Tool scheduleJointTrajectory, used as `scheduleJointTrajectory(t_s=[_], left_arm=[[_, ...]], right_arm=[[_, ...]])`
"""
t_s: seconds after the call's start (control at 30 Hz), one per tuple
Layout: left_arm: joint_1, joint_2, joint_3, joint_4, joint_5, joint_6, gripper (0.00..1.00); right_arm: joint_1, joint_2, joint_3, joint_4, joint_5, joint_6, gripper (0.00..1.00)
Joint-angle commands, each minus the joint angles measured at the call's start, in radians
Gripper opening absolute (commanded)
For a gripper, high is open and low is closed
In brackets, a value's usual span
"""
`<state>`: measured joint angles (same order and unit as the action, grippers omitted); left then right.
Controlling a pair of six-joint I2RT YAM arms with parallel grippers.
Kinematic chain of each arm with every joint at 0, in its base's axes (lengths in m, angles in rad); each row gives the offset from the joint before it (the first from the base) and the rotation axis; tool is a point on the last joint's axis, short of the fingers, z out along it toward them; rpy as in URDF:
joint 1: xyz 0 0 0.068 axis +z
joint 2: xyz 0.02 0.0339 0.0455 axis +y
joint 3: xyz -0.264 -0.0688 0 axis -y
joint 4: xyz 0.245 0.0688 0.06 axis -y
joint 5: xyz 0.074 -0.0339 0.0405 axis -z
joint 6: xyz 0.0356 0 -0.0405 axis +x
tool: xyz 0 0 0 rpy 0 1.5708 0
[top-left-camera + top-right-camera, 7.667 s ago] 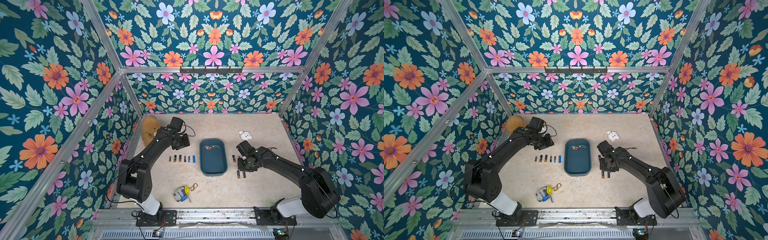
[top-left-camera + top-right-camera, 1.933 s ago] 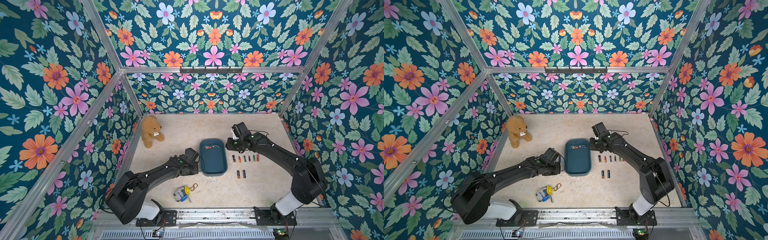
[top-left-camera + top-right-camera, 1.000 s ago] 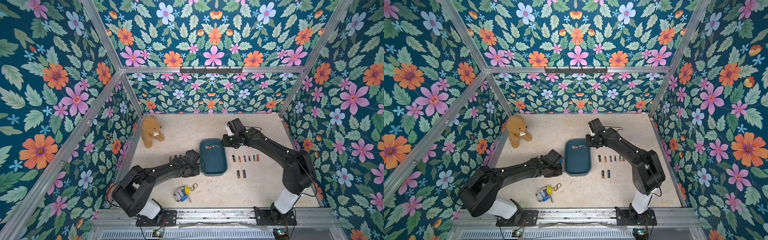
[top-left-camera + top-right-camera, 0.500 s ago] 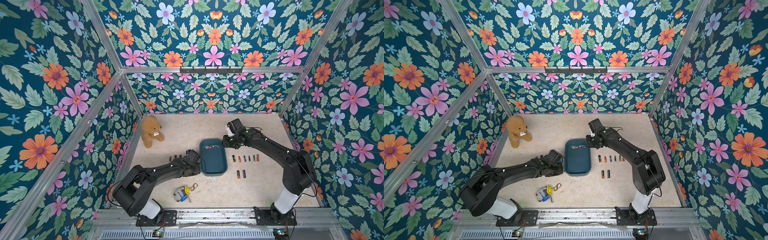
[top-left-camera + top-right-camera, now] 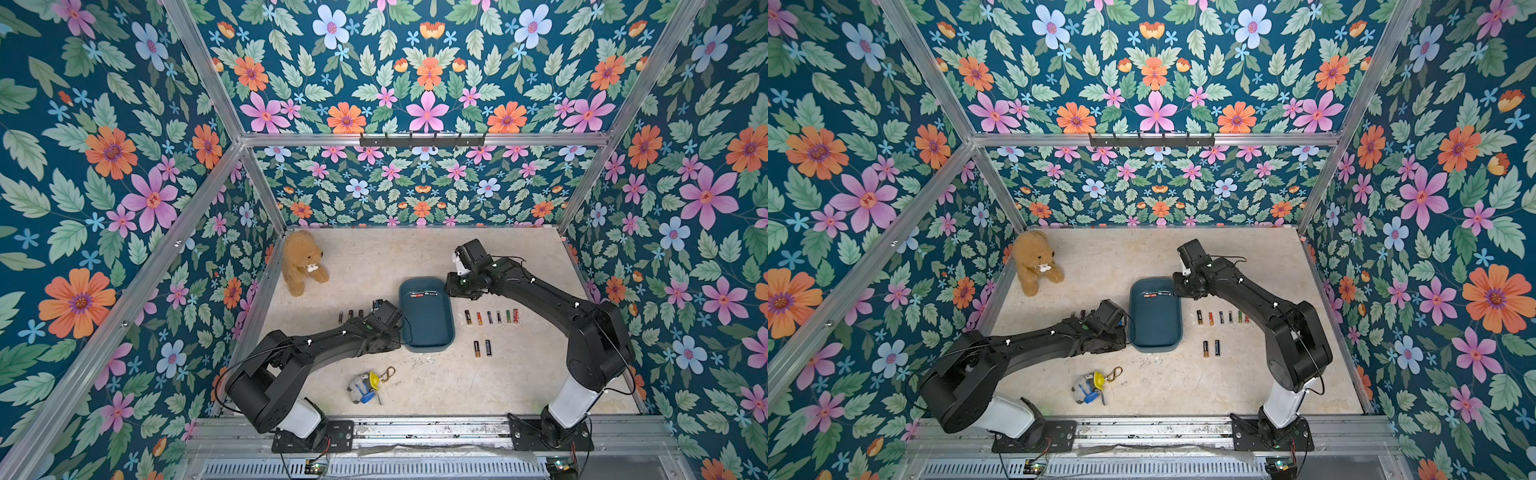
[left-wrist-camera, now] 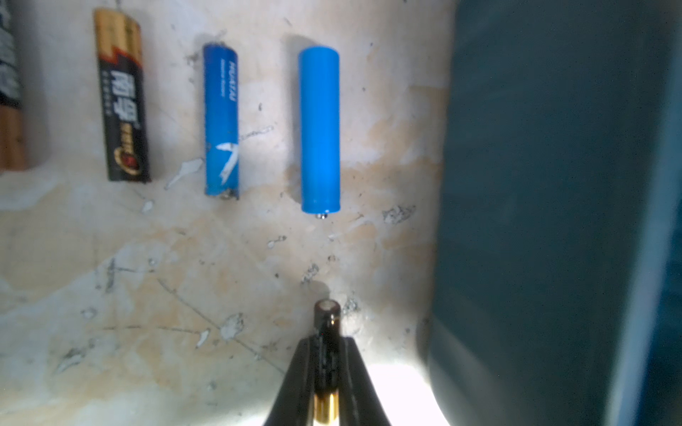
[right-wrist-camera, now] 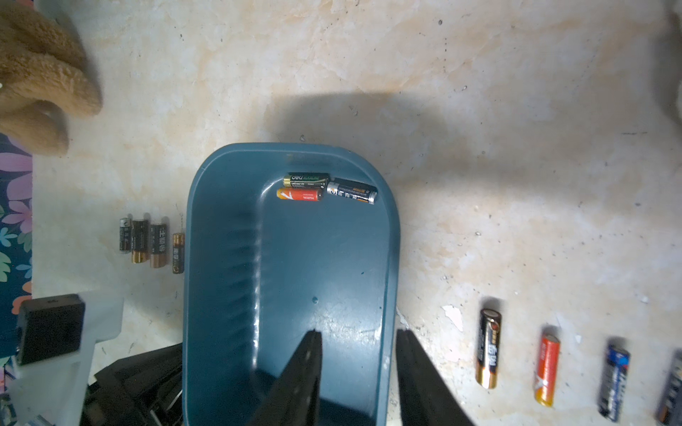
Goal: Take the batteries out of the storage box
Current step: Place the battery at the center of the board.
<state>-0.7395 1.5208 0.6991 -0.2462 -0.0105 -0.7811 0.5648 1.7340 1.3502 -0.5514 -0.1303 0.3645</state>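
Straddling storage box (image 7: 392,273) wall, right end effector (image 7: 358,333) apart; left end effector (image 6: 327,341) clamping battery (image 6: 326,321).

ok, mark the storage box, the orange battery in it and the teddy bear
storage box (image 7: 313,258), right wrist view, bare floor
orange battery (image 7: 299,194), right wrist view, mid-body
teddy bear (image 5: 297,272), in a top view, torso

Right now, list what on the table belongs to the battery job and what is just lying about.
Job: storage box; three batteries inside it; held battery in the left gripper; batteries laid out on both sides of the box.
Lying about: teddy bear; key-ring toy.
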Motion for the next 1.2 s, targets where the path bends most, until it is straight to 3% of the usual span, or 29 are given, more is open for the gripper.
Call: scheduleJointTrajectory(t_s=[0.0, 1.17], left_arm=[[0.002, 0.022, -0.015, -0.110, -0.001, 0.002, 0.17], [0.002, -0.009, 0.011, -0.153, 0.000, 0.011, 0.22]], right_arm=[[0.001, -0.009, -0.002, -0.004, -0.003, -0.014, 0.39], [0.000, -0.009, -0.014, 0.016, -0.011, -0.013, 0.40]])
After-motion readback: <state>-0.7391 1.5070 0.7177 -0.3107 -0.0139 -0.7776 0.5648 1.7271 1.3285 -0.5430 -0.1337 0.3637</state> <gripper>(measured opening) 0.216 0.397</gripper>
